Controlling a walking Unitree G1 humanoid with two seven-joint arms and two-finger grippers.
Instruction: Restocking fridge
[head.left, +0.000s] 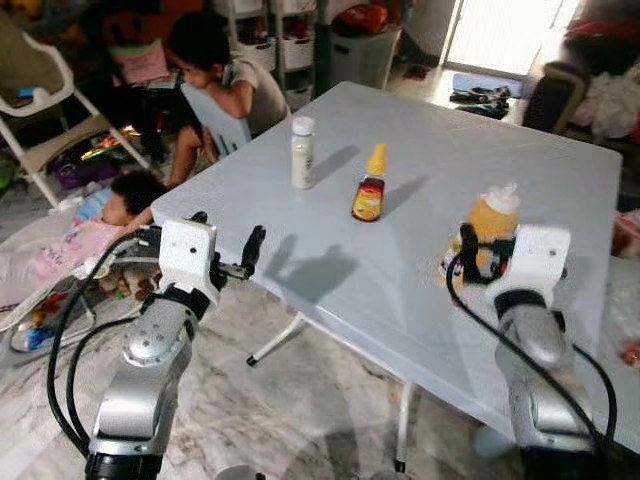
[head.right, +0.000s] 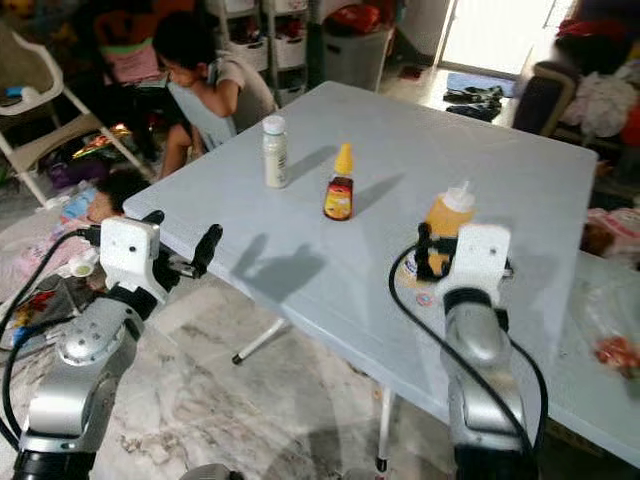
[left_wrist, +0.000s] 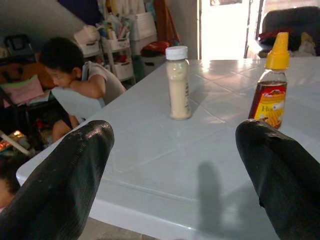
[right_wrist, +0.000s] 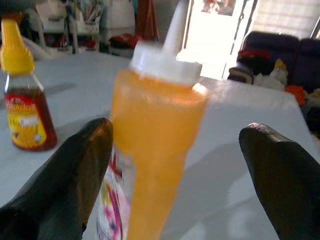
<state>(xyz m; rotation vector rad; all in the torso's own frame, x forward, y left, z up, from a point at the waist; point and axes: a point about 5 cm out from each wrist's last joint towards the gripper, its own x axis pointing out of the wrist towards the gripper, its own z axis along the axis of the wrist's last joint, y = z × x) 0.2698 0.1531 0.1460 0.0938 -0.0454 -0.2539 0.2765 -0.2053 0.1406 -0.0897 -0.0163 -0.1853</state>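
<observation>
Right gripper (right_wrist: 175, 175): fingers spread wide either side of orange squeeze bottle (head.left: 492, 228), white nozzle cap, label unreadable, standing near the front edge of the pale plastic table (head.left: 430, 160). Left gripper (left_wrist: 175, 175): fingers apart, level with the table's left corner edge. Mid-table, well apart: honey bottle (head.left: 370, 187), yellow cap, label partly legible "Ho"; white-capped cream bottle (head.left: 302, 153). Child (head.left: 215, 75) seated at far corner.

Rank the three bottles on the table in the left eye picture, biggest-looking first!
1. Orange squeeze bottle with white nozzle cap, though it stands nearest the camera.
2. Pale cream bottle with white lid.
3. Brown sauce bottle with yellow cap.
</observation>
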